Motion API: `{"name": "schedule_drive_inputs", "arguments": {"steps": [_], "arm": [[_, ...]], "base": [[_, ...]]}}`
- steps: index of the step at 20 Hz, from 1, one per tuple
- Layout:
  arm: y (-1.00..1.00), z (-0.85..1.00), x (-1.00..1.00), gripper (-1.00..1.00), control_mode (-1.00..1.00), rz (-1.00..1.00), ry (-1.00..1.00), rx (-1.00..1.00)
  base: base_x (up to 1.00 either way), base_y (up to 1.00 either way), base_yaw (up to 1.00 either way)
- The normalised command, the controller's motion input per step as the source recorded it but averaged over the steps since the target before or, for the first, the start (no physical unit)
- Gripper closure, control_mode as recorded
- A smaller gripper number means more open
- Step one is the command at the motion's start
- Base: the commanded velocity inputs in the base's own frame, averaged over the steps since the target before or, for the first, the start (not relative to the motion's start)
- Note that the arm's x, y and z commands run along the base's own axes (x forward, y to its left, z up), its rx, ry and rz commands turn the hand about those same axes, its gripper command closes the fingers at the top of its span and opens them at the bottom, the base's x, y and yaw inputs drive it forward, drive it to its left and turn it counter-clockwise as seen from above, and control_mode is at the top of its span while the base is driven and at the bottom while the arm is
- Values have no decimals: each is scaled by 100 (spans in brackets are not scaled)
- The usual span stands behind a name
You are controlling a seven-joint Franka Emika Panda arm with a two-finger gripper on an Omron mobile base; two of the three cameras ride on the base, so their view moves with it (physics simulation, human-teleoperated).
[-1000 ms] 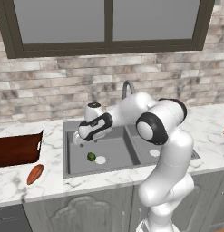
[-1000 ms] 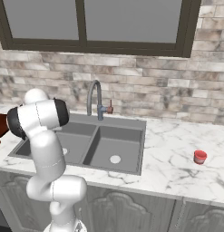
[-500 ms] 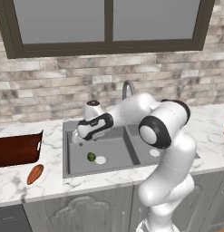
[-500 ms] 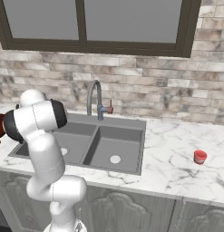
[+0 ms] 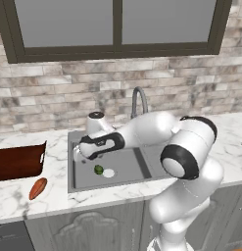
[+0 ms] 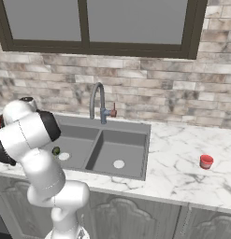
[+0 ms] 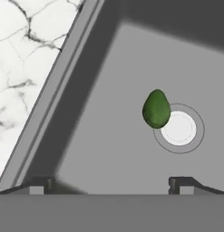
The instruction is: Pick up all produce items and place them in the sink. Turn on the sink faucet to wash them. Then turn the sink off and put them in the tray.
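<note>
Hand view showed the gripper [image 7: 111,183] with its two tips spread wide and nothing between them, hanging over the left basin of the sink [image 7: 131,59], while the green fruit [image 7: 156,108] lay in the middle right of the frame against the edge of the pale drain [image 7: 179,128]. The likeliest trouble, judged from this, was that the round fruit could roll across the smooth basin floor if a finger nudged it or the water ran hard, leaving it awkward to pinch later. In the left base view, going left to right, the reddish-brown tray [image 5: 17,162] sat at the middle left and looked empty; just below it the orange-red vegetable [image 5: 37,188] lay on the marble counter [image 5: 14,201], not yet in the sink. A reach that far left from the basin risked brushing the tray wall or pushing the tapered piece toward the counter edge. Further right the faucet [image 5: 138,100] rose behind the arm. In the right base view the right basin [image 6: 119,156] held nothing but its drain, and a small red cup [image 6: 206,161] stood well apart at the right.
</note>
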Motion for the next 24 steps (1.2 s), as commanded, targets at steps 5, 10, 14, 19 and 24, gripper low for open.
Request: {"name": "schedule_drive_inputs", "arguments": {"steps": [5, 10, 14, 19, 24], "arm": [[31, 2, -65, -100, -100, -8, 0, 0], [42, 22, -27, -100, -100, -13, 0, 0], [54, 19, 0, -100, -100, -14, 1, 0], [47, 6, 0, -100, -100, -11, 5, 0], [42, 1, -6, -100, -100, -10, 3, 0]], "base": [[0, 0, 0], [0, 0, 0], [0, 0, 0], [0, 0, 0], [0, 0, 0]]}}
